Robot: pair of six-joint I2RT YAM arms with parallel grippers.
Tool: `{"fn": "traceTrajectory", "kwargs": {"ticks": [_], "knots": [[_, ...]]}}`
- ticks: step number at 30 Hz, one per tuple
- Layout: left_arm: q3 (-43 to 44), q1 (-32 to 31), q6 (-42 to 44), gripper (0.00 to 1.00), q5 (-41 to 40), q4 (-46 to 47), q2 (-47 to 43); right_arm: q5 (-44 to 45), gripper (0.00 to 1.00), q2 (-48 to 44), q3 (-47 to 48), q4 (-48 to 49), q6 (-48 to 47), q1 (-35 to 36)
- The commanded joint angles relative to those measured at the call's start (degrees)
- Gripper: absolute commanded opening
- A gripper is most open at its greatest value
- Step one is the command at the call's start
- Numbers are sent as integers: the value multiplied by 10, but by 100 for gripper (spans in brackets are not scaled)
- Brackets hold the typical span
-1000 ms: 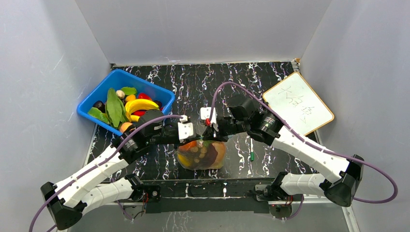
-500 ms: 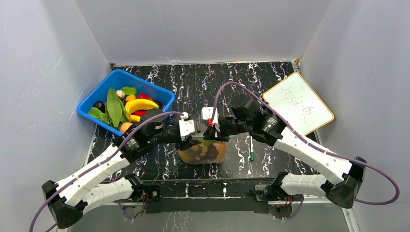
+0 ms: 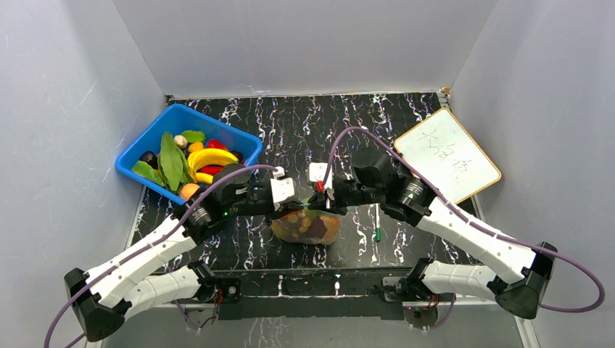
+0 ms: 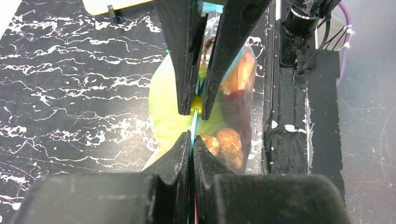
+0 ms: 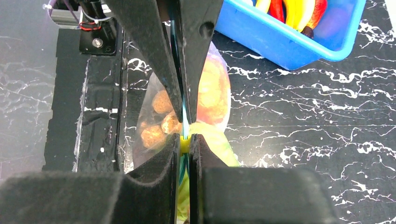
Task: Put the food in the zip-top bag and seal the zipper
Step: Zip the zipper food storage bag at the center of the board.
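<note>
Step in hand: sealing. Food (image 3: 297, 222) is already inside the bag (image 3: 326, 232), lower centre of the top view on the desk (image 3: 290, 123). More pieces lie in the blue bin (image 3: 149, 138), upper left.

Left end effector (image 3: 295, 209) and right end effector (image 3: 319, 206) meet nose to nose over the bag's top edge, both clamped on the zipper (image 4: 193, 125).

Next move, I'd judge: one anchors while the other slides along the strip w/ even pressure so the track doesn't skip. The far ends prob. need a pass too.

Top view hides the strip under the fingers. Wrist views show the teal line pinched between both finger pairs, food bulging either side. The top view shows the whiteboard (image 3: 446, 154) and pen (image 3: 378, 234), right of centre.
</note>
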Motion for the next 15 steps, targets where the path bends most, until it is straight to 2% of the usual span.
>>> {"fn": "traceTrajectory", "kwargs": {"ticks": [1,4,9,15], "knots": [[0,30,-27,0,-33,-2,-46,61,0,-47,-10,-4,21,-4],[1,63,-36,0,-28,-18,-47,71,0,-56,-14,-34,19,-6],[-9,129,-49,0,25,-17,-51,83,0,-67,-16,-69,20,-7],[-32,152,-49,0,35,-19,-46,103,0,-83,-11,-110,29,-8]]}}
